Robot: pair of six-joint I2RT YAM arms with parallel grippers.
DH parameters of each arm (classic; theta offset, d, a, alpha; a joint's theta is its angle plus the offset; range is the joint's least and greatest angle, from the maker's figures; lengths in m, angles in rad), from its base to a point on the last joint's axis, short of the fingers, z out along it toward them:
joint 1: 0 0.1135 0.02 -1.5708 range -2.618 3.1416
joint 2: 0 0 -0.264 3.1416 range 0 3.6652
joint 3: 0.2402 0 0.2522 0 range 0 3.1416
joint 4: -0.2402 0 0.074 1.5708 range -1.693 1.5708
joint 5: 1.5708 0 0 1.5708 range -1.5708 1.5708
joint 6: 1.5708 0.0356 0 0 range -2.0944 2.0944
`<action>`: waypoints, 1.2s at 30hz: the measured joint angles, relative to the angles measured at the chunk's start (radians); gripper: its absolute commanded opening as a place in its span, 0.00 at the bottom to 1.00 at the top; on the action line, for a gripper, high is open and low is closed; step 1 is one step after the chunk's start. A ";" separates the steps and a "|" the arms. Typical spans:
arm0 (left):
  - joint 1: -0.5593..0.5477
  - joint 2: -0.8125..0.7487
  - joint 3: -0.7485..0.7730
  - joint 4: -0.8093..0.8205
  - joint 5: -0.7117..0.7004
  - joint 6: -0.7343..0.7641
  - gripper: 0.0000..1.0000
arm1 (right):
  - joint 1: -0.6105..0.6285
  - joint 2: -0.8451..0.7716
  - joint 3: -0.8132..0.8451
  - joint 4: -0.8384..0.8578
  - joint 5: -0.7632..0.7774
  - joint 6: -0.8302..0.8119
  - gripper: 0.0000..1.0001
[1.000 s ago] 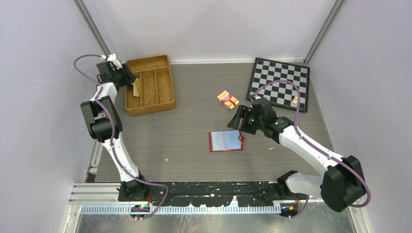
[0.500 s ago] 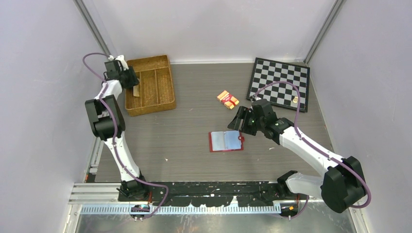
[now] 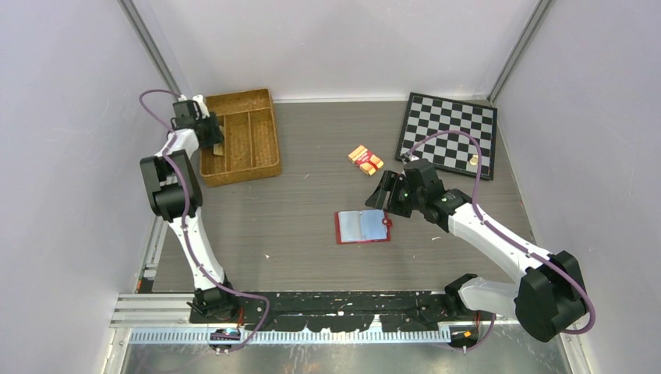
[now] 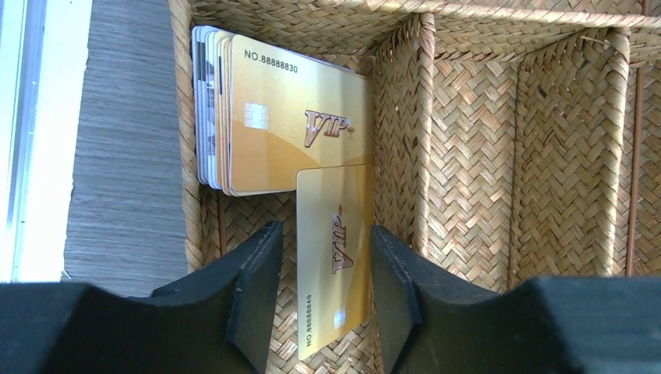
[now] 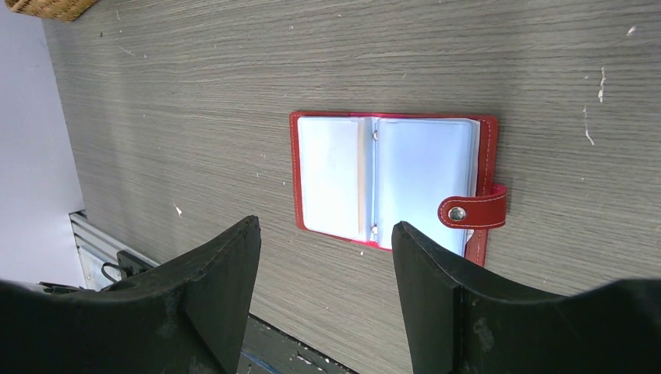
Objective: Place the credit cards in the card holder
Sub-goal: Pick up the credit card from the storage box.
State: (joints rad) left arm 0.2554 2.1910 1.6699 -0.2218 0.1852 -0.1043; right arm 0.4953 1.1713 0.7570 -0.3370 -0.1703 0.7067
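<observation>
- Top external: high up at the near edge, looking down over the whole surface (image 3: 312, 195).
- Left wrist: close, aimed down into the wicker tray (image 4: 468, 156), far left in the overhead.
- Right wrist: close above the card holder (image 5: 390, 179), mid-surface in the overhead.

White arm links (image 3: 491, 234), black joints (image 3: 546, 292), purple cables (image 3: 447, 132), black end effector fingers (image 5: 436, 296)

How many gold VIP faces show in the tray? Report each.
2. The back card tops a stack in the tray; the loose card sits inside the left claw. The stack hides others.
</observation>
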 measured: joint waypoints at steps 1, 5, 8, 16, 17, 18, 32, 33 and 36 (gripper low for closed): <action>0.000 0.000 0.000 -0.001 0.000 0.000 0.43 | 0.000 0.000 0.000 0.000 0.000 0.000 0.67; 0.000 0.000 0.002 -0.008 0.007 0.000 0.31 | 0.000 0.000 0.000 0.000 0.000 0.000 0.67; 0.000 0.001 0.003 -0.010 0.010 -0.001 0.21 | 0.000 0.000 0.000 0.000 0.000 0.000 0.67; -0.003 0.001 0.029 -0.037 0.036 -0.015 0.00 | 0.000 0.000 0.000 0.000 0.000 0.000 0.68; -0.005 0.000 0.035 -0.041 0.044 -0.017 0.00 | 0.000 0.000 0.000 0.000 0.000 0.000 0.68; -0.006 -0.002 0.039 -0.043 0.053 -0.017 0.00 | 0.000 0.000 0.000 0.000 0.000 0.000 0.68; -0.026 -0.402 -0.152 -0.046 0.058 -0.019 0.00 | 0.000 -0.007 0.008 0.000 -0.032 -0.028 0.69; -0.028 -0.444 -0.174 -0.037 0.056 -0.021 0.00 | 0.000 -0.012 0.012 0.000 -0.037 -0.032 0.70; -0.050 -0.591 -0.258 -0.010 0.052 -0.042 0.00 | 0.000 -0.024 0.032 0.001 -0.053 -0.048 0.71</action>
State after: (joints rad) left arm 0.2054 1.6005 1.4120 -0.2317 0.2375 -0.1467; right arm 0.4953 1.1469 0.7891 -0.3363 -0.2234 0.6582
